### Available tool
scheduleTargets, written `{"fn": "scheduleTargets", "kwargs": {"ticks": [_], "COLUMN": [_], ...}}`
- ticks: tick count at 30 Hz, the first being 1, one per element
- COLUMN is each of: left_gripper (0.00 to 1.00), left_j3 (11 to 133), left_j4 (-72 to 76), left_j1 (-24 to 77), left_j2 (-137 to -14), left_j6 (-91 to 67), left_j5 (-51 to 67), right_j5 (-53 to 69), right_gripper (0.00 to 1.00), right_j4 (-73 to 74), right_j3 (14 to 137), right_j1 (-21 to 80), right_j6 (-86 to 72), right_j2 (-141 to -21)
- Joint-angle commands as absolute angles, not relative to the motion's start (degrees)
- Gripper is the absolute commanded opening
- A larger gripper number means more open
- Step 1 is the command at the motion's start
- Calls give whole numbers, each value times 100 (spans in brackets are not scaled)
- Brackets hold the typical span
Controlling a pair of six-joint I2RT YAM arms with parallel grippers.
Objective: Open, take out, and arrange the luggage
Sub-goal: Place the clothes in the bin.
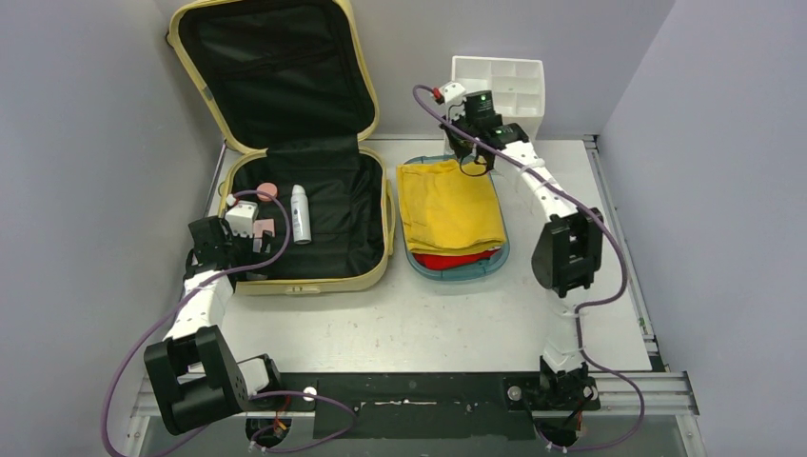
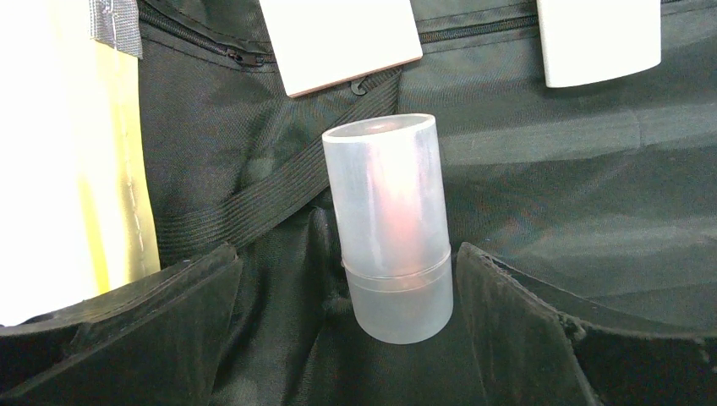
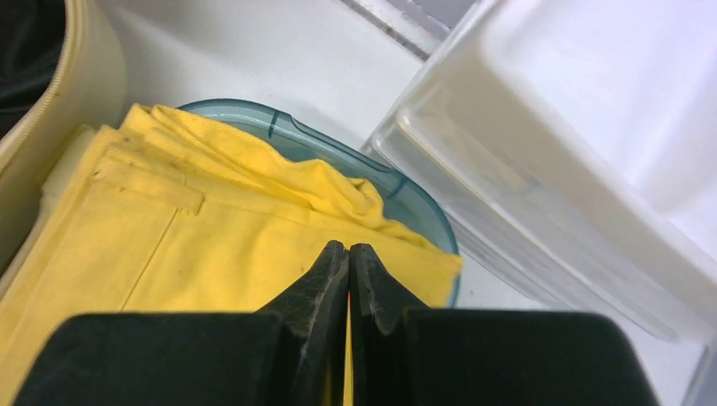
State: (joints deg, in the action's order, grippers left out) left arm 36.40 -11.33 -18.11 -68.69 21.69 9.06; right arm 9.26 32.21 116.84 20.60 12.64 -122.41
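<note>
The suitcase (image 1: 333, 219) lies open at the table's left rear; its base is flat, its lid stands against the back wall, and its long axis runs away from the arms; the left claw (image 2: 347, 254), released wide, straddles a frosted bottle (image 2: 389, 228) clear only in its wrist view; the right claw (image 3: 348, 251) is clenched above yellow cloth (image 3: 211, 245) in a teal tray (image 3: 254, 118).

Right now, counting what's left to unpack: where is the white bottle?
Top view: the white bottle lies inside the open luggage, left of the teal tray, just right of the pink-topped container.

White arms (image 1: 195, 309), black joints (image 1: 195, 376), looping purple cables (image 1: 112, 390).
</note>
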Motion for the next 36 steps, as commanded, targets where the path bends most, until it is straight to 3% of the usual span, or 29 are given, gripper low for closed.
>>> {"fn": "scheduleTargets", "kwargs": {"ticks": [1, 7, 14, 26, 36], "left_gripper": [97, 97, 97, 97, 97], "left_j3": [3595, 3610, 3613, 3625, 3628], "left_j4": [-1194, -1195, -1227, -1249, -1239], "left_j1": [-1970, -1977, -1978, -2012, -2039], "left_j2": [-6855, -6857, -6813, -6772, -6768], "left_j6": [2101, 2092, 2083, 2076, 2074], "left_j5": [773, 788, 809, 813, 866], "right_j5": [483, 151, 18, -182, -130], "right_gripper": [2, 2, 2, 2, 2], "right_j4": [3083, 2690, 3145, 3839, 3966], "right_j3": [10935, 9641, 9931, 10493, 8399], "right_j1": [2017, 1859, 1563, 2142, 2249], "right_j6": [1101, 1037, 848, 1104, 1246], "right_j2": [-11382, -11498, -12211, -10728, -9883]}}
